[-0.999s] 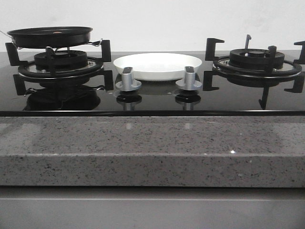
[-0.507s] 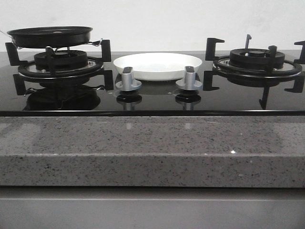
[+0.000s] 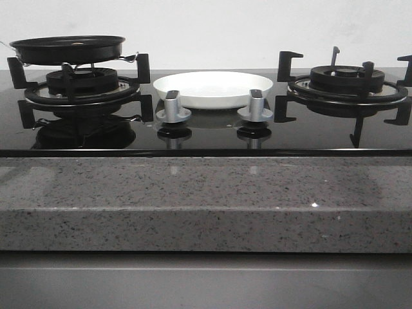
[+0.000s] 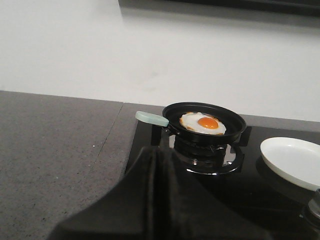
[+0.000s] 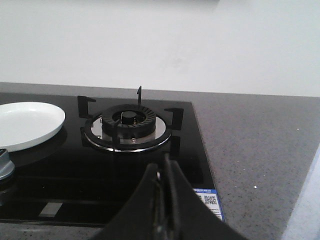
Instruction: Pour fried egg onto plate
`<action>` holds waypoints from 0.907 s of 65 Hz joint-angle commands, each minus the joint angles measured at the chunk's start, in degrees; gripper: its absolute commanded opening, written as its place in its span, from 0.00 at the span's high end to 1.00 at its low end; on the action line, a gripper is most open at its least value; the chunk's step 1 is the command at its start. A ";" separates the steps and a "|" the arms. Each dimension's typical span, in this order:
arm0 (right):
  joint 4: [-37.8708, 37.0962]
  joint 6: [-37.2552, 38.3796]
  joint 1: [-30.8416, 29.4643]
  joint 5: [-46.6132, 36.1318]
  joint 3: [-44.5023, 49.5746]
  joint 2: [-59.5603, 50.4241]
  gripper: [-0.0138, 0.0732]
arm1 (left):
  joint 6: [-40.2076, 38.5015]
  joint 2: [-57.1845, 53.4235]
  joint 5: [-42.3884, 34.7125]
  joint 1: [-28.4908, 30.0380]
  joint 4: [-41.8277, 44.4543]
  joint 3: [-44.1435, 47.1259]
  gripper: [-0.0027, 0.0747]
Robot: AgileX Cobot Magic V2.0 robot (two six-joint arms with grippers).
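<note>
Left gripper (image 4: pixel 161 150) fingers pressed together, nothing held; pan (image 4: pixel 204 121) with egg (image 4: pixel 202 123) seen ahead on burner, plate (image 4: pixel 291 161) beside. Right gripper (image 5: pixel 165 172) likewise closed, empty; bare burner (image 5: pixel 131 125) ahead, well apart.

Soft, even indoor light; the glossy black cooktop (image 3: pixel 212 138) mirrors the knobs (image 3: pixel 172 108); wrist views look slightly soft.
</note>
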 commanded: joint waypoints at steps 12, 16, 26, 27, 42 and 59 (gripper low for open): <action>-0.64 -0.78 -0.24 11.15 -16.54 14.98 0.92 | -0.63 12.09 2.89 -0.01 -0.38 -11.50 0.99; -0.64 -0.78 -0.24 12.11 -17.87 17.54 0.92 | -0.63 13.82 3.04 -0.01 -0.38 -11.50 0.99; -0.64 -0.78 -0.24 12.12 -17.87 22.29 0.92 | -0.63 16.84 3.26 -0.01 -0.38 -10.38 0.99; -0.64 -0.78 -0.24 12.12 -17.87 22.61 0.92 | -0.63 17.17 3.15 -0.01 -0.38 -10.34 0.99; -0.64 -0.78 -0.24 12.67 -17.87 25.79 0.92 | -0.63 19.99 3.74 -0.01 -0.38 -9.61 0.98; -0.64 -0.78 -0.24 13.02 -17.87 27.23 0.46 | -0.63 20.20 3.11 -0.01 -0.38 -9.61 0.36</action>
